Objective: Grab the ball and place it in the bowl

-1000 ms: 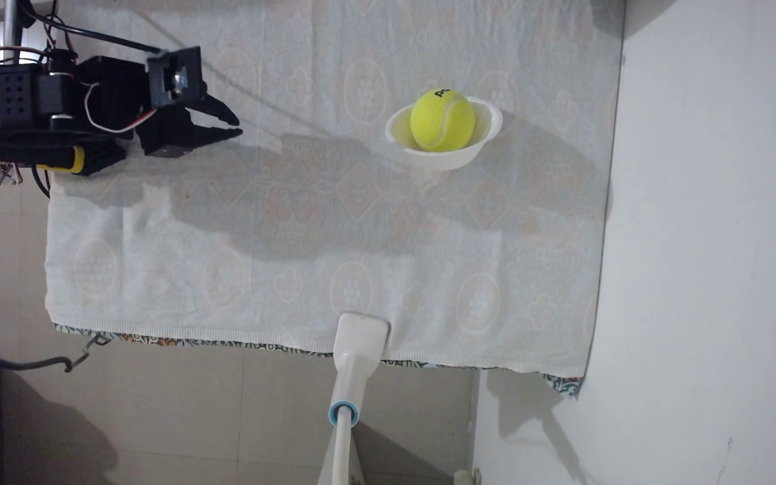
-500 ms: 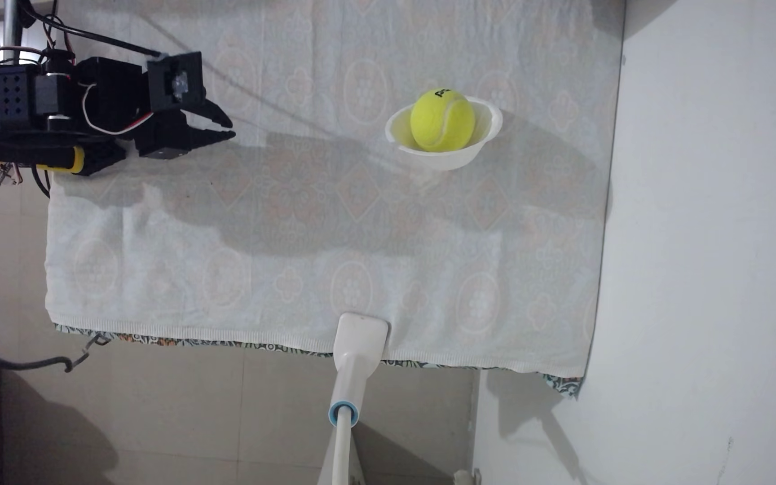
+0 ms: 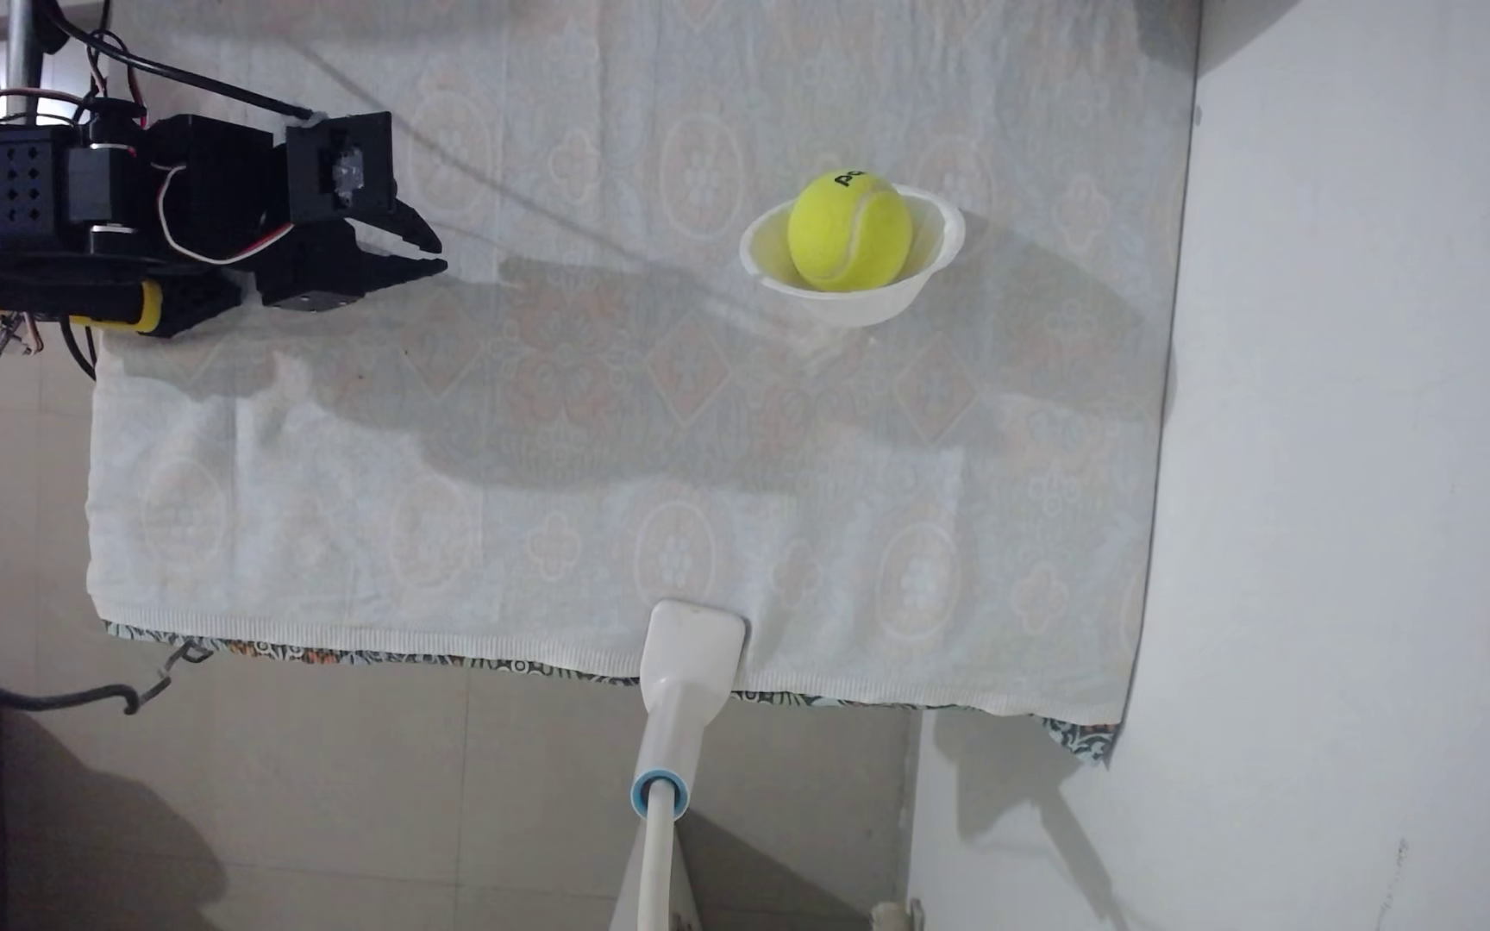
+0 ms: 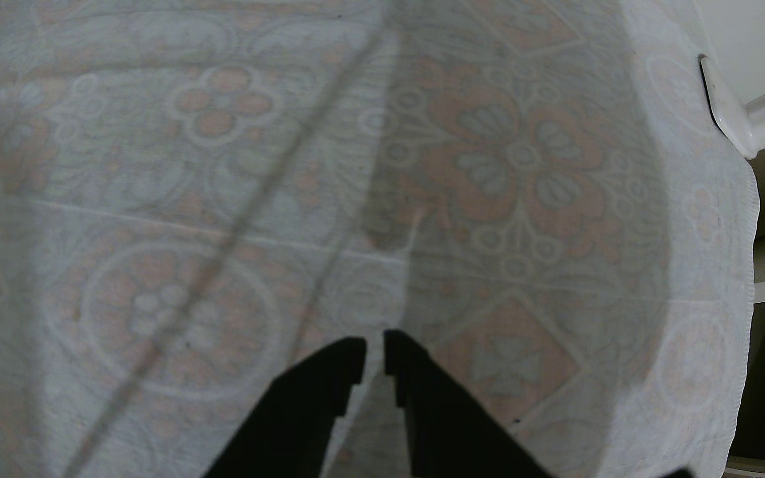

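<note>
- The ball (yellow-green, with a bit of black lettering showing at its top edge) sits inside the bowl, its upper half rising above the white rim.
- The bowl stands on the patterned cloth that covers the table, toward the right side of the fixed view and near the cloth's right edge.
- The claw is at the left of the fixed view, well apart from the ball and bowl, with a broad stretch of bare cloth between them.
- Its tips point rightward, roughly toward the bowl, and it carries nothing.
- In the wrist view the claw comes in from the bottom edge; its two black fingers stand nearly together, with only a thin slit of cloth showing between the tips.
- The black arm with its wires is bunched over the cloth's upper left corner.
- A white handle with a blue ring lies across the cloth's lower edge in the fixed view, its flat head resting on the cloth, well below the bowl.
- The arm's shadow falls across the middle of the cloth.
</note>
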